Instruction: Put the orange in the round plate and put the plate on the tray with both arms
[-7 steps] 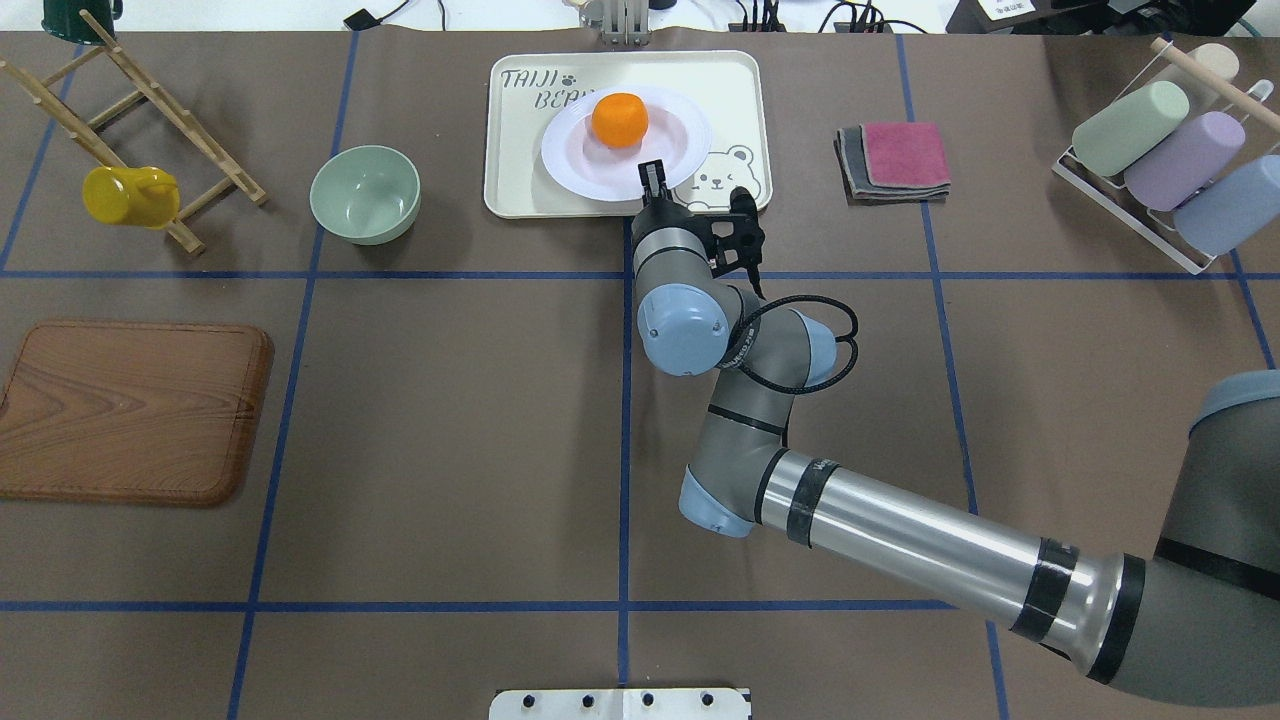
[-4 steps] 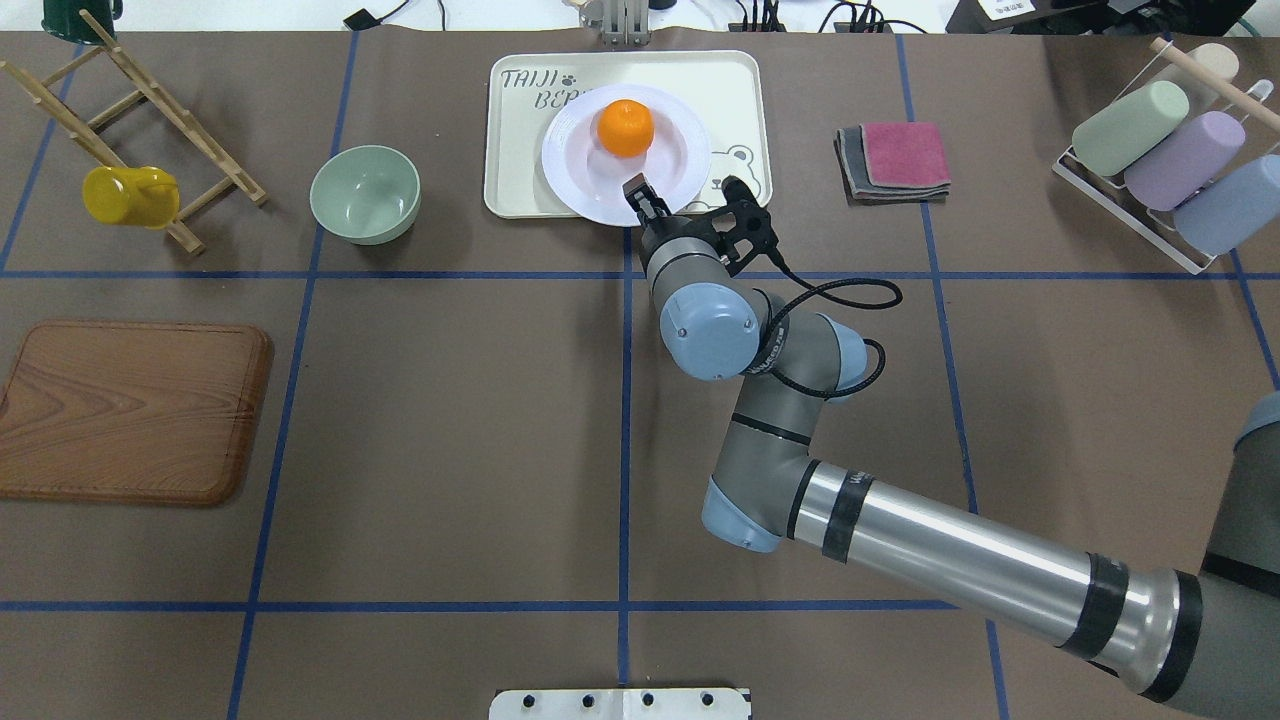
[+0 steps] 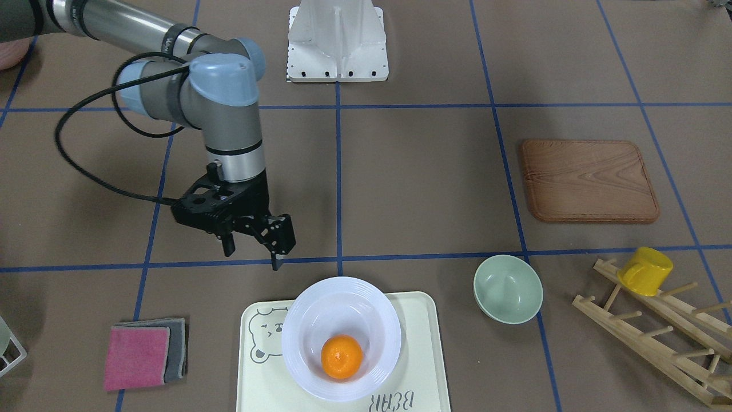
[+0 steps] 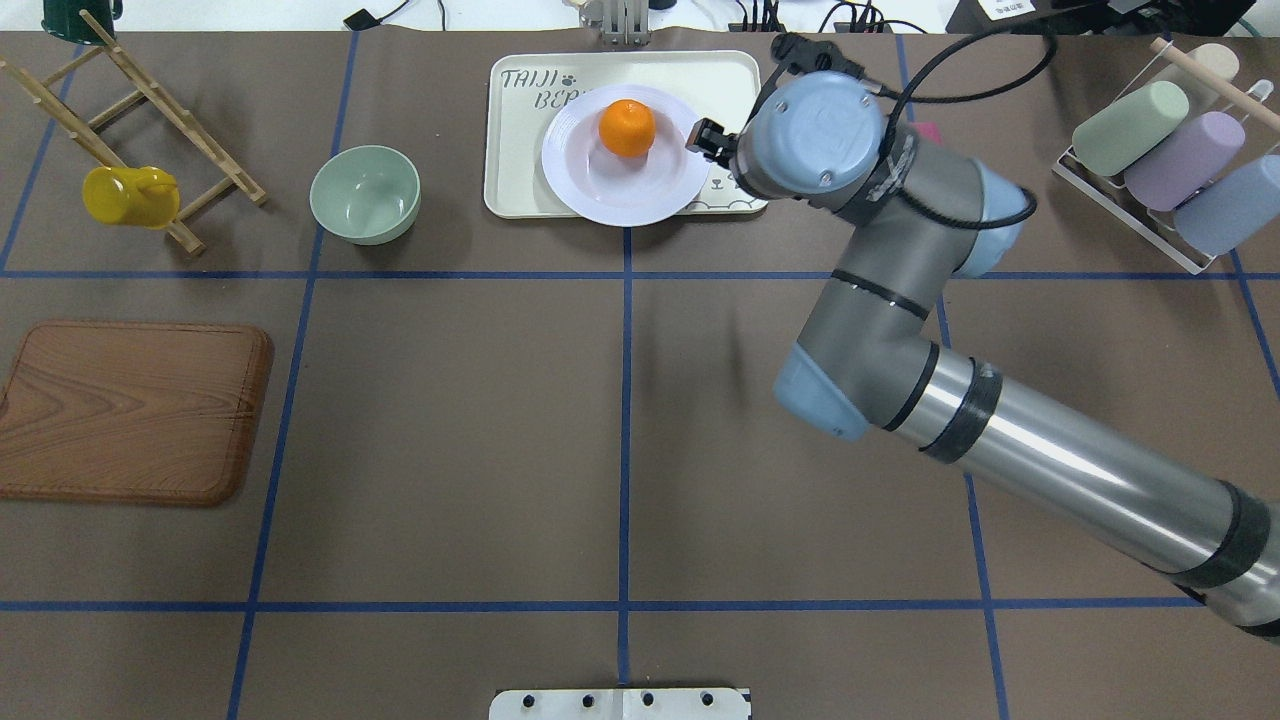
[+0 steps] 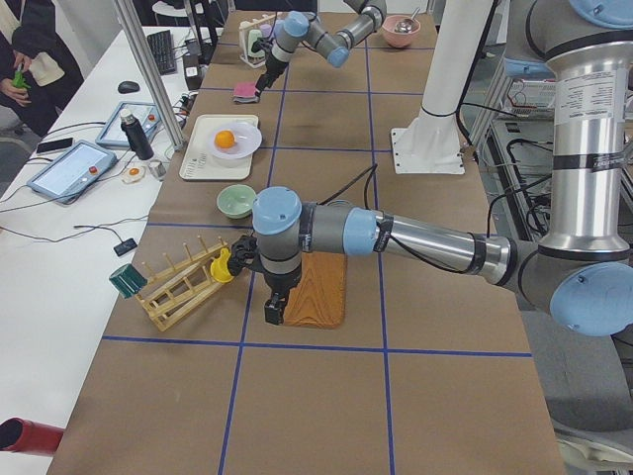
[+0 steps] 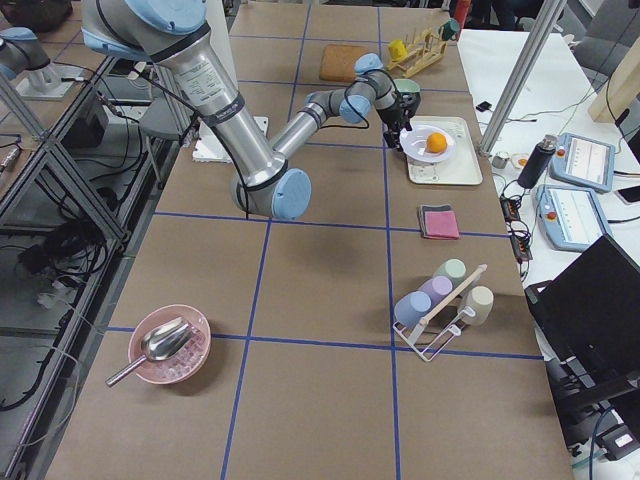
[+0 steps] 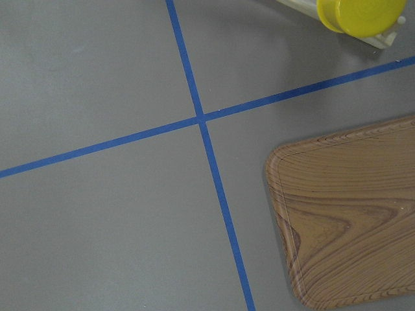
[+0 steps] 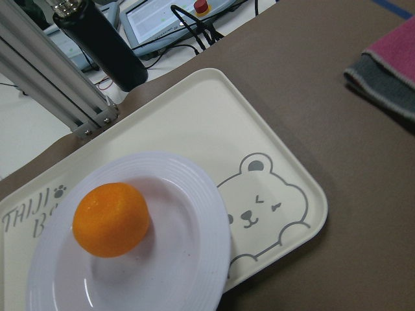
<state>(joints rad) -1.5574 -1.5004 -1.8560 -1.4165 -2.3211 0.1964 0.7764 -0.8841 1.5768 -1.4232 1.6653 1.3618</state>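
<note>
2 of the task's things are nested in the third. The orange (image 4: 627, 128) sits in the hollow of the round plate (image 4: 612, 195), which should keep it from rolling. The plate rests on the tray (image 4: 518, 160) at the upper middle of the overhead frame, its near rim overhanging the tray's edge a little. The right gripper (image 3: 253, 254) hangs near that rim without touching it, fingers spread and empty, I'd guess so the plate is left undisturbed. The left gripper (image 5: 274, 312) hovers by the wooden board (image 5: 315, 292) at the lower centre of the left-side view, and I cannot tell how wide it is set. The tray reads "TAIJI", then "BEAR", partly hidden by the plate, beside a bear face (image 8: 259, 210).
</note>
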